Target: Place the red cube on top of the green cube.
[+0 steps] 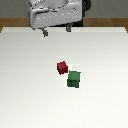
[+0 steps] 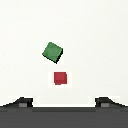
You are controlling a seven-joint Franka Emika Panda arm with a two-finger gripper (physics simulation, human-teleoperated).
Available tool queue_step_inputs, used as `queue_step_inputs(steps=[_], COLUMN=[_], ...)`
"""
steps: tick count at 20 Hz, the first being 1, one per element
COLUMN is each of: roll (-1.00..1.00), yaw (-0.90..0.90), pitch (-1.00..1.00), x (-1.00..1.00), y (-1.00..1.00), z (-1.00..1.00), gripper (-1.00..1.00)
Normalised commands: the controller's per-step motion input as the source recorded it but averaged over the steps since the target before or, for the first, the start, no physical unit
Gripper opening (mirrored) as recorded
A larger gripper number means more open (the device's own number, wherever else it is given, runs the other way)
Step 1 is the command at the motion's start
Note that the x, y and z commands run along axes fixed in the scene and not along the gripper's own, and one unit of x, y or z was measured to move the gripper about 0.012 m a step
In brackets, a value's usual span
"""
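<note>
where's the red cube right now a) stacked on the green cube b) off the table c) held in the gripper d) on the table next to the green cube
d: the red cube sits on the white table close beside the green cube, while the gripper hangs well above and apart from both, empty with its fingers spread.

The red cube (image 1: 62, 66) is plain dark red, the green cube (image 1: 74, 79) plain dark green, the table (image 1: 30, 75) white.
</note>
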Motion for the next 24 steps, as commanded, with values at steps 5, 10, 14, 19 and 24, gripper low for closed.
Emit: queue_step_inputs(steps=[5, 10, 14, 19, 24], roll=[0.00, 0.00, 0.00, 0.00, 0.00], yaw=[0.00, 0.00, 0.00, 0.00, 0.00], pitch=[0.00, 0.00, 0.00, 0.00, 0.00], x=[0.00, 0.00, 0.31, 0.00, 0.00], y=[0.20, 0.00, 0.00, 0.00, 0.00], z=[0.00, -0.40, -0.50, -0.20, -0.60], gripper=[1.00, 1.00, 1.00, 1.00, 1.00])
